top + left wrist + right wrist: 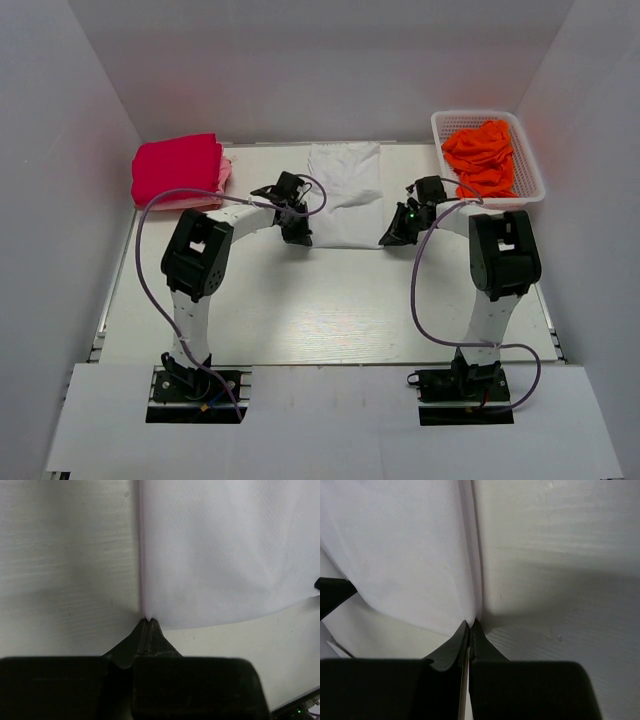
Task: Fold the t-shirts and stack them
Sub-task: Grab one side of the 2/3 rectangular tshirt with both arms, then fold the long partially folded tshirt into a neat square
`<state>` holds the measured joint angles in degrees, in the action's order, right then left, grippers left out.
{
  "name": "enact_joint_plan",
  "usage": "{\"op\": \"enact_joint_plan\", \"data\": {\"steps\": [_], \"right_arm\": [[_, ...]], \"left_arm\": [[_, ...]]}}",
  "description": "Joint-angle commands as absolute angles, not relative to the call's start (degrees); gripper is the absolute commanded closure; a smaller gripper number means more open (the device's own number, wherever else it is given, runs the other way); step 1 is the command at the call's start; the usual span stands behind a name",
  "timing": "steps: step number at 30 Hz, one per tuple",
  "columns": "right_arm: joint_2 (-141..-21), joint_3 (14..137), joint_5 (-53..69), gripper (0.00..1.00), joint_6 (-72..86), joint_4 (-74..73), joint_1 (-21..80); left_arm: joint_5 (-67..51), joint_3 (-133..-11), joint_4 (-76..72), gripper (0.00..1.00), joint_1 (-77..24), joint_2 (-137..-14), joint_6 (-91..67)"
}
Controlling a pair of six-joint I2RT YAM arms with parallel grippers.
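White cloth lies flat in the middle of the far half of the table: the white t-shirt [345, 185], folded into a tall narrow rectangle whose long sides run away from the arms. Both of its near corners are gripped. The left tool [148, 622] has its fingers pressed together on the near left corner, the tips meeting right where the shirt's left edge and near hem come to a point. The right tool [471, 625] is clamped in the same manner on the near right corner, with the cloth's edge running straight up from its tips. Both corners sit low over the table [300, 310]; I cannot tell whether they are lifted off it.

At the far left of the table rests the crimson-pink t-shirt [177, 168], folded into a thick block. The paler pink t-shirt [226, 172] shows along its right side, seemingly beneath it. At the far right, well apart from the white one, the orange t-shirts [482, 158] lie crumpled in a heap inside the white lattice basket [533, 170]. Both arms reach forward from their bases and bend inward toward the shirt between them.
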<state>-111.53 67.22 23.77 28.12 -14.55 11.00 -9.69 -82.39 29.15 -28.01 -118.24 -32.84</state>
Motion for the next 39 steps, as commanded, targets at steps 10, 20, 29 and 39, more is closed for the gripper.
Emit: {"op": "enact_joint_plan", "data": {"steps": [10, 20, 29, 39], "right_arm": [[-91.34, 54.5, 29.88, 1.0, 20.41, -29.49, 12.57], [-76.55, 61.34, 30.94, 1.0, 22.32, -44.82, 13.27], [-85.85, 77.68, 25.84, 1.0, 28.03, -40.0, 10.9], [-99.47, 90.86, 30.85, 1.0, 30.06, -34.89, 8.62]], "left_arm": [[-13.86, -63.55, 33.56, 1.0, -32.6, -94.68, -34.89], [-14.96, -74.16, 48.86, 1.0, -34.63, -81.65, -38.14], [0.26, -86.2, 41.57, 1.0, -31.74, -91.38, -41.66], [-0.7, -104.83, 44.74, 1.0, -26.38, -108.97, -37.88]]}}
